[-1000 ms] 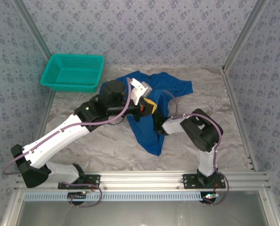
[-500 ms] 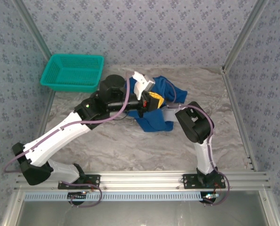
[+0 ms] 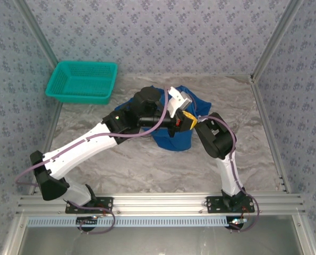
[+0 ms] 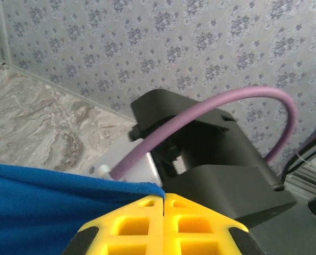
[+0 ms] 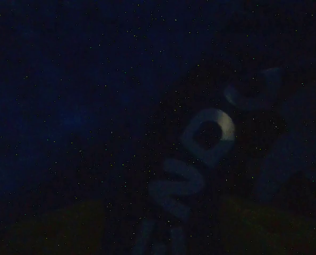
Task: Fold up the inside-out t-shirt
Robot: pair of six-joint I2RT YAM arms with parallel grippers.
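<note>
The inside-out t-shirt (image 3: 173,139), royal blue, is bunched in a heap at the middle of the table, partly lifted and draped. My left gripper (image 3: 189,120) is above its right side, yellow fingers pressed together. In the left wrist view the left gripper (image 4: 163,196) is shut on an edge of the blue t-shirt (image 4: 41,207), which hangs to the left. The right arm (image 3: 217,135) bends in beside the heap, its gripper hidden under the cloth. The right wrist view is dark, covered by the t-shirt's fabric (image 5: 67,106) with a pale print (image 5: 206,133).
A teal mesh basket (image 3: 83,81) stands at the back left corner. The right arm's black housing (image 4: 216,159) sits just beyond my left fingers. Patterned walls close in the marble-patterned table (image 3: 120,164) on three sides, and an aluminium rail (image 3: 163,202) runs along the near edge.
My left gripper has carried the shirt's edge to the right, gathering the spread cloth into a smaller heap. The right arm has folded back toward the heap.
</note>
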